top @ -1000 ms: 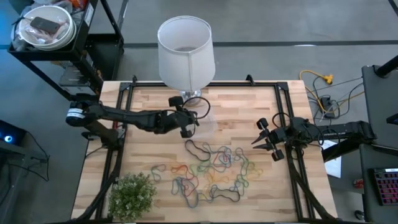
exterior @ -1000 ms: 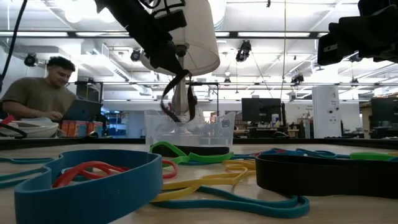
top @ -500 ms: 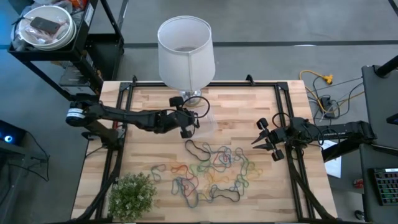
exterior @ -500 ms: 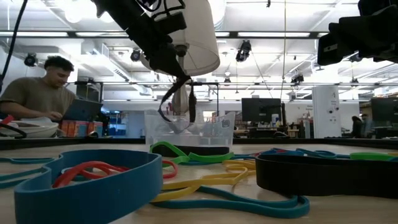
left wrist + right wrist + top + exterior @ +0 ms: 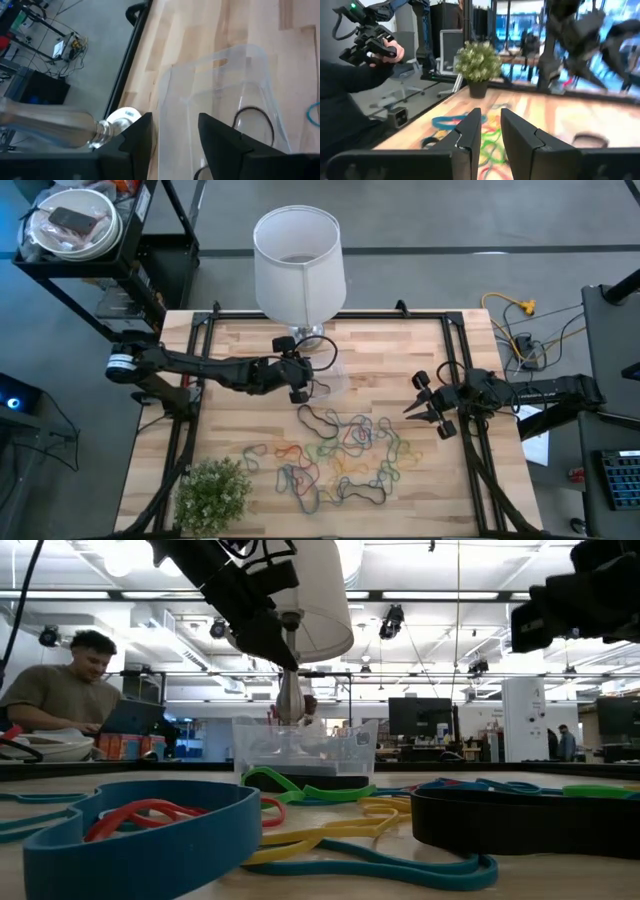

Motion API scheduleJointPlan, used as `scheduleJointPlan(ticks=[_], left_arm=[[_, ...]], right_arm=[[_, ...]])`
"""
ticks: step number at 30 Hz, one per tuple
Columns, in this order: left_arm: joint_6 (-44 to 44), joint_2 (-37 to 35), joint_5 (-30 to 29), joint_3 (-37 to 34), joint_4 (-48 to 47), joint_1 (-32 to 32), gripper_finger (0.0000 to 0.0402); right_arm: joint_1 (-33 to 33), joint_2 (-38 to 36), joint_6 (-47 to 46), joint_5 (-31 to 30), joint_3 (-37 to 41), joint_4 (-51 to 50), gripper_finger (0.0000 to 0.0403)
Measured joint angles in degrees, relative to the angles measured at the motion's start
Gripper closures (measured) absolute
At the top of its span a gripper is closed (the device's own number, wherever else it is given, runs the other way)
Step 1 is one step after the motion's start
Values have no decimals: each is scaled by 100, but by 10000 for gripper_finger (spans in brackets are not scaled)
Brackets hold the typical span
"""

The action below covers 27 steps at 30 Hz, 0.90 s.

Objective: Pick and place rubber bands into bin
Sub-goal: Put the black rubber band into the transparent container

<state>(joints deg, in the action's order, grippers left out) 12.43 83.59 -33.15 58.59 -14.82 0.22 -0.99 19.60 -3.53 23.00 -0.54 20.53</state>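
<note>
1. Where the left tool (image 5: 305, 387) hangs over the bin (image 5: 220, 95), its fingers stand narrowly parted and empty.
2. Bin: clear tub on the wooden surface (image 5: 400, 350) beside the lamp shade (image 5: 298, 260); one black rubber band (image 5: 254, 122) lies inside.
3. Rubber bands (image 5: 340, 455): loose, mixed colours, spread mid-surface near the potted plant (image 5: 212, 492).
4. Right tool (image 5: 425, 406): raised at the surface's right edge, fingers narrowly apart, empty.

Right gripper (image 5: 491, 131) fingers parted above the tabletop (image 5: 560, 117); rubber bands (image 5: 487, 136) and potted plant (image 5: 479, 66) near its edge.
</note>
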Motion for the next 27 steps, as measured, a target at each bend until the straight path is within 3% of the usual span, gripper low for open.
scheduleJointPlan(ticks=[4,15,24,27], left_arm=[[-7,-162,2,74,-200,-307,257],[-142,-865,-46,-112,-246,-1850,257],[-459,-1270,-803,-597,-268,-3030,257],[-609,-1364,-978,-744,-217,-3268,257]], right_arm=[[93,167,-42,130,0,-295,335],[728,1302,843,-36,-115,969,335],[1368,2830,1759,-962,-1333,941,335],[1547,3362,1891,-1025,-2067,343,335]])
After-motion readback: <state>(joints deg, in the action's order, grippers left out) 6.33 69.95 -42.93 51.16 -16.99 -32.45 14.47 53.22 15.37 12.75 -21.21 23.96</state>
